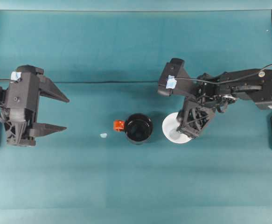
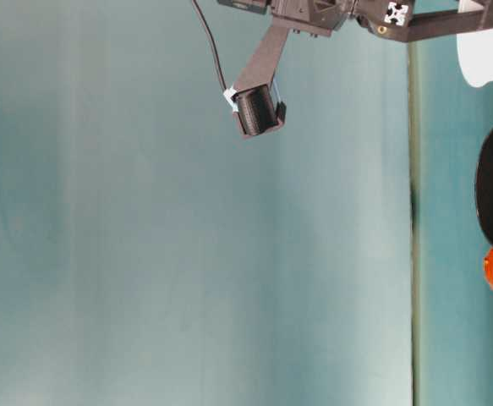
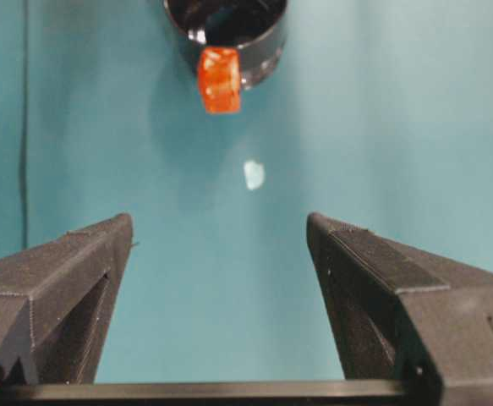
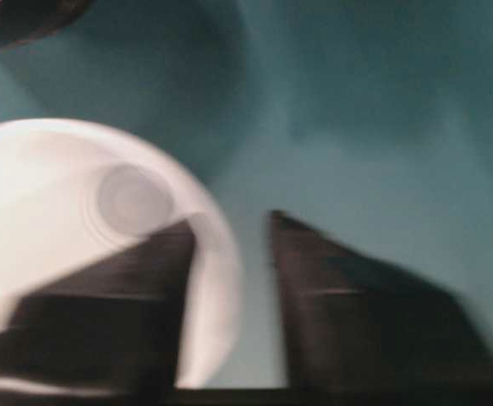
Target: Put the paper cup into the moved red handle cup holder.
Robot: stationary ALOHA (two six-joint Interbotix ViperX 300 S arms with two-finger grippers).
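At three o'clock of the red handle cup holder (image 1: 138, 128), just beside it on the teal table (image 1: 126, 186), the paper cup (image 1: 171, 126) is seen standing upright with its mouth open to the overhead camera. The right gripper (image 1: 188, 129) is placed over the cup's far edge, at about three o'clock of the cup. In the right wrist view one finger (image 4: 123, 296) is seen inside the cup (image 4: 77, 220) and the other outside, so the wall is straddled; the picture is blurred, and whether the wall is actually pinched cannot be told.

The left gripper (image 1: 56, 112) is held released, jaws wide, well apart at nine o'clock of the holder, with nothing between them. A small pale scrap (image 1: 103, 135) is seen on the cloth between that gripper and the holder's orange handle (image 1: 119, 125).

Several failures may be judged likely. If the thin wall is squeezed too hard, the rim could be crushed oval and the cup may then not seat in a holder of nearly equal width. If it is held by one side only, the cup could be tilted on lifting and caught on the holder's lip. Since cup and holder stand so close, the holder might be knocked aside during the lift.
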